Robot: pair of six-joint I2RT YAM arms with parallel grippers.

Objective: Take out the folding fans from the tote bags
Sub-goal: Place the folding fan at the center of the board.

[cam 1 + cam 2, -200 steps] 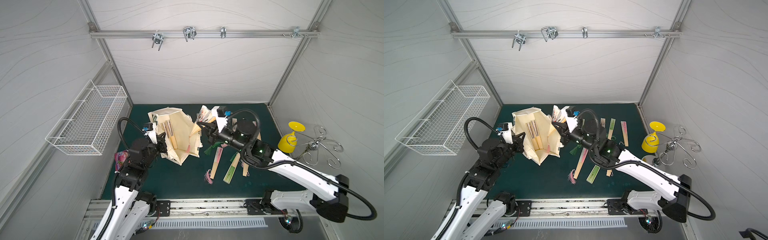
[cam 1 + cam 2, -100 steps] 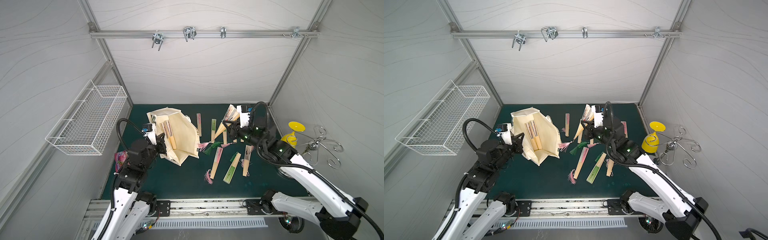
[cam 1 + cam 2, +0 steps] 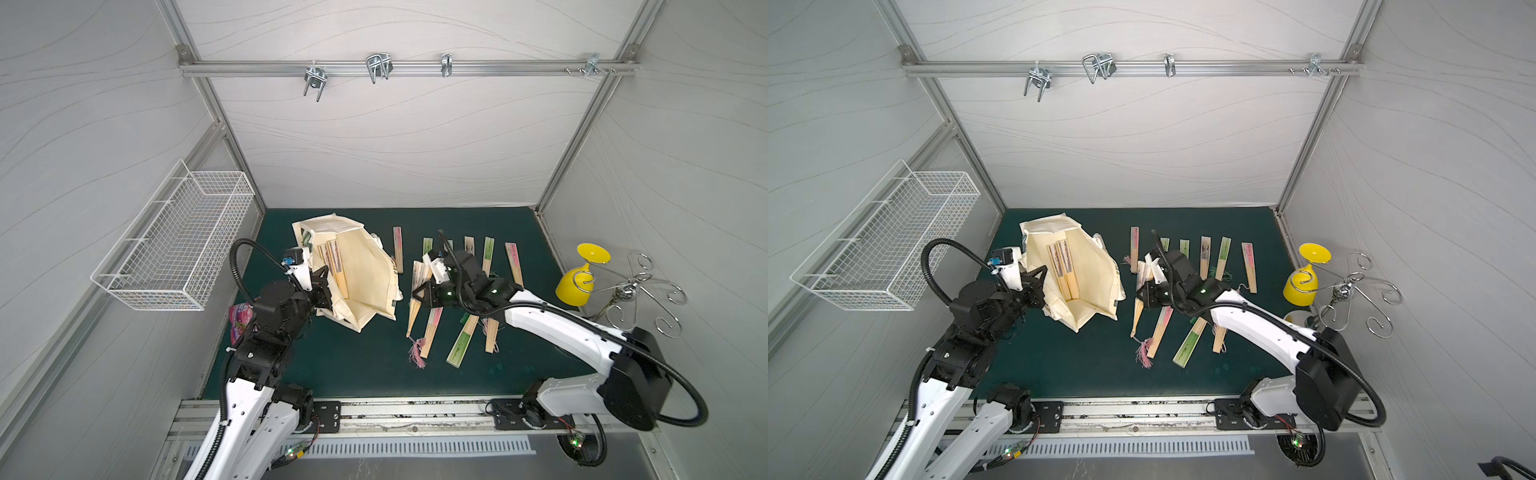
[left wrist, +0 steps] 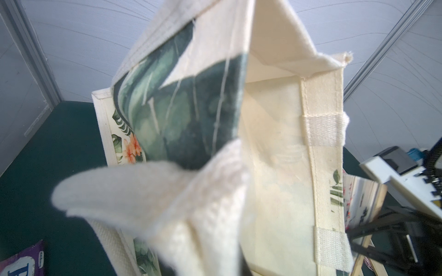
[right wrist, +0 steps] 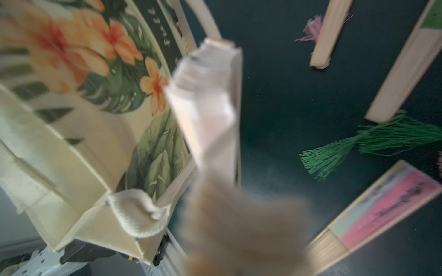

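The cream tote bag (image 3: 365,282) (image 3: 1092,291) lies tipped open on the green mat, with two folding fans (image 3: 332,266) (image 3: 1065,268) inside. My left gripper (image 3: 322,291) (image 3: 1034,289) is shut on the bag's near rim. In the left wrist view a blurred cream handle (image 4: 148,196) covers the jaws. My right gripper (image 3: 417,291) (image 3: 1144,297) is shut on a pale fan (image 3: 412,318) (image 5: 210,95) that slants just right of the bag. Several more fans (image 3: 463,340) (image 3: 1248,262) lie on the mat to the right.
A white wire basket (image 3: 183,245) hangs on the left wall. A pink snack packet (image 3: 239,322) lies by the left arm. A yellow goblet (image 3: 579,278) and a curly metal stand (image 3: 636,291) sit at the right edge.
A second ago my right gripper was at the bag's mouth. It swung out to the back right with a fan, then came back left and lower beside the bag. The left arm barely moved.
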